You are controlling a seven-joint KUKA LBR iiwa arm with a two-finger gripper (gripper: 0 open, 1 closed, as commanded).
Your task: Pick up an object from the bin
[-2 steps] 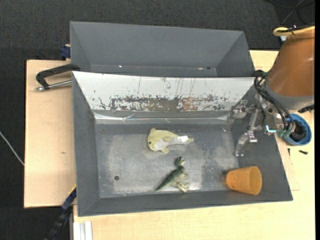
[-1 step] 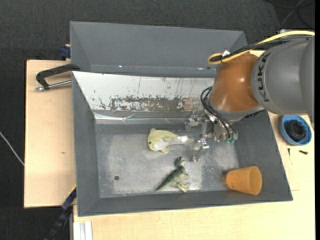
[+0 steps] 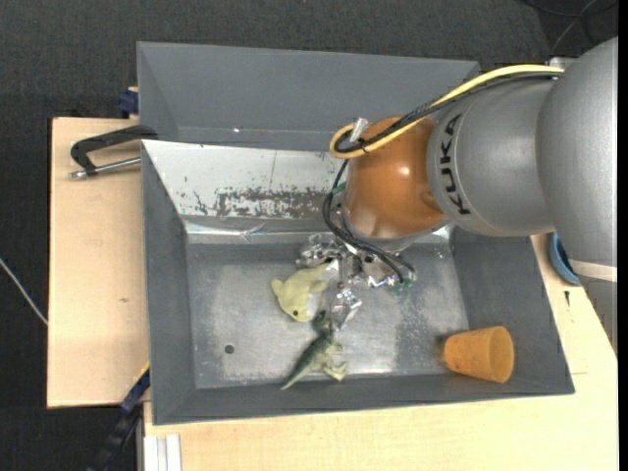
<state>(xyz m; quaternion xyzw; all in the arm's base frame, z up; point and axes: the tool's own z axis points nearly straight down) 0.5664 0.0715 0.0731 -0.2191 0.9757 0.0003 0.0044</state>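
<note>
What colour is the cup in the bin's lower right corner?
The cup is orange, clear in the camera view.

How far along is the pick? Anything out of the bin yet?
Done: the gripper is down inside the bin, right beside the pale yellow toy mid-floor. In hand: nothing visibly gripped. Left: the grasp and lift; the green dinosaur and orange cup lie on the floor too.

bin (image 3: 167,292): three things on its floor, well spread | rounded toy (image 3: 297,297): mid-floor | toy dinosaur (image 3: 316,358): just in front of the rounded toy, by the front wall | cup (image 3: 479,352): on its side in the front right corner, well apart from both | arm (image 3: 510,155): in from the right, its end just right of the rounded toy
</note>
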